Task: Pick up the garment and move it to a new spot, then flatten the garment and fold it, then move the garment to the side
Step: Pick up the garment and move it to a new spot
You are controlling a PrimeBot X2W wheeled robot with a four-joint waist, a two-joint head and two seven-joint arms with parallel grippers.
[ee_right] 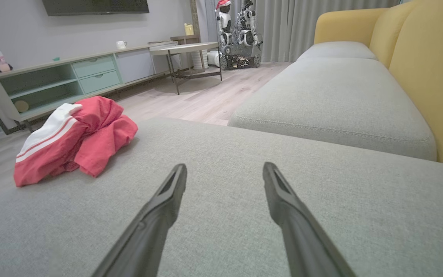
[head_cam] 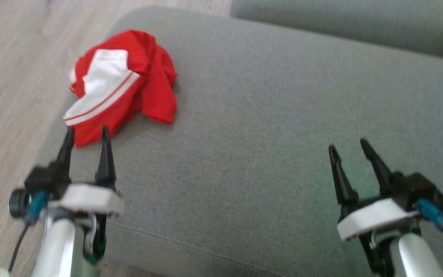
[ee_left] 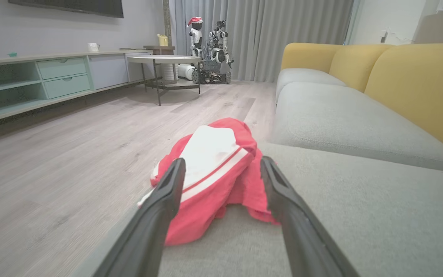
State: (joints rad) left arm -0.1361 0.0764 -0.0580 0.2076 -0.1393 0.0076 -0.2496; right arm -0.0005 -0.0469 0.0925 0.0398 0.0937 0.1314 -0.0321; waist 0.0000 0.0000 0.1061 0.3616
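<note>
well, you have one garment (head_cam: 123, 82) to deal with: red, with a white panel. it lies crumpled in a heap at the far left corner of the grey sofa's nearest cushion, close to the edge above the wooden floor (head_cam: 10, 77).

you have two pincers in the head view, and both stand spread with nothing between their fingers. the left pincer (head_cam: 87, 132) points straight at the garment's near edge; in the left wrist view the heap sits just beyond the two dark fingers (ee_left: 167, 192), framed by them. whether the tips touch the cloth, you cannot tell from these views. the right pincer (head_cam: 347, 144) hangs over bare grey fabric, well apart from the garment, which shows off to the left in the right wrist view.

along the sofa you can count three grey seat cushions (ee_right: 333, 96) in a row, with yellow backrests (ee_right: 429, 57) behind them.
</note>
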